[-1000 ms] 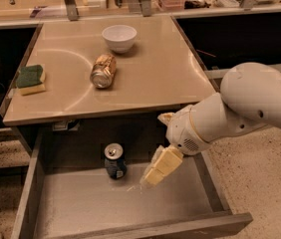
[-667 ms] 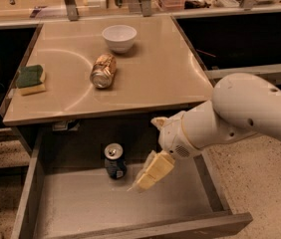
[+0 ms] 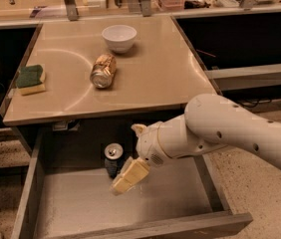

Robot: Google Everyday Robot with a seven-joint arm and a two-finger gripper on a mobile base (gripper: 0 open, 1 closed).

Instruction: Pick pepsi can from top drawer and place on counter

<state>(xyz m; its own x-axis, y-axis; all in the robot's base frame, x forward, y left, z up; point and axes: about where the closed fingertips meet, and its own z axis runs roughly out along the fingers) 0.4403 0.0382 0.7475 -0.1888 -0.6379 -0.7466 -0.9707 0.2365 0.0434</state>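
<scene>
- At the left edge of the broad, glossy beige square counter [image 3: 155, 78] you see a green-and-yellow rectangular sponge [image 3: 30, 78], lying flat.
- Further right, a gold metal can [image 3: 103, 70] lies on its side near the counter's middle, its silver end turned toward you.
- Just behind and slightly right of it, a small white round bowl [image 3: 119, 36] stands upright, apart from the gold can.
- Below the counter's front edge, the wide, shallow grey top drawer [image 3: 75, 203] is pulled out, its flat floor in full view.
- The small dark blue pepsi can [image 3: 112, 157] with a silver top stands upright on the drawer floor, toward the back and a little left of the middle.
- The pale yellow gripper [image 3: 129, 177] hangs inside the drawer, just right of and in front of the pepsi can, partly covering its lower right side; you cannot tell whether it touches the can.
- The gripper is open.
- The thick white robot arm [image 3: 230, 131] reaches in from the right, crossing above the drawer's right side.
</scene>
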